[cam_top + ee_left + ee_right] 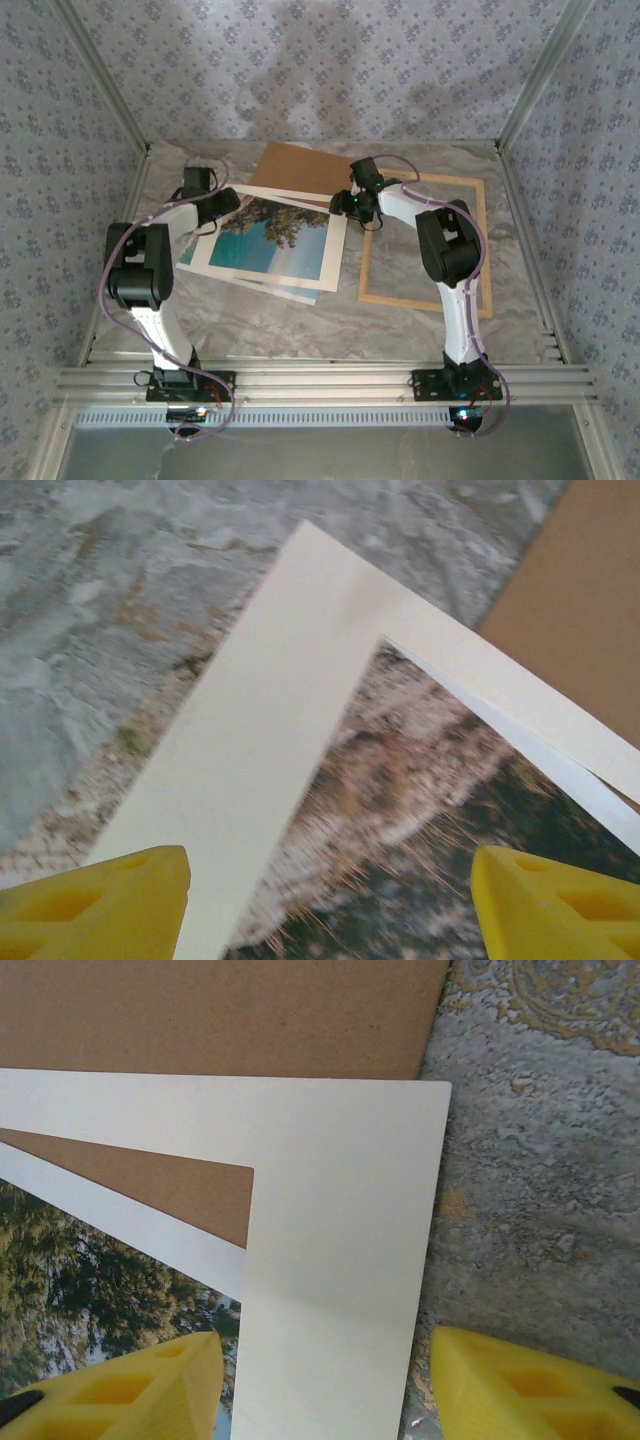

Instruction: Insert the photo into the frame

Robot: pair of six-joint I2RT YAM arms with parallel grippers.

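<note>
The photo lies flat on the surface, left of centre and under a white mat. Its long axis runs left to right, with the right end swung a little toward the arm bases. The frame lies just beside it on the right. A brown backing board lies behind them. The left fingers stand apart over the mat's far-left corner. The right fingers also stand apart, either side of the mat's right strip.
</note>
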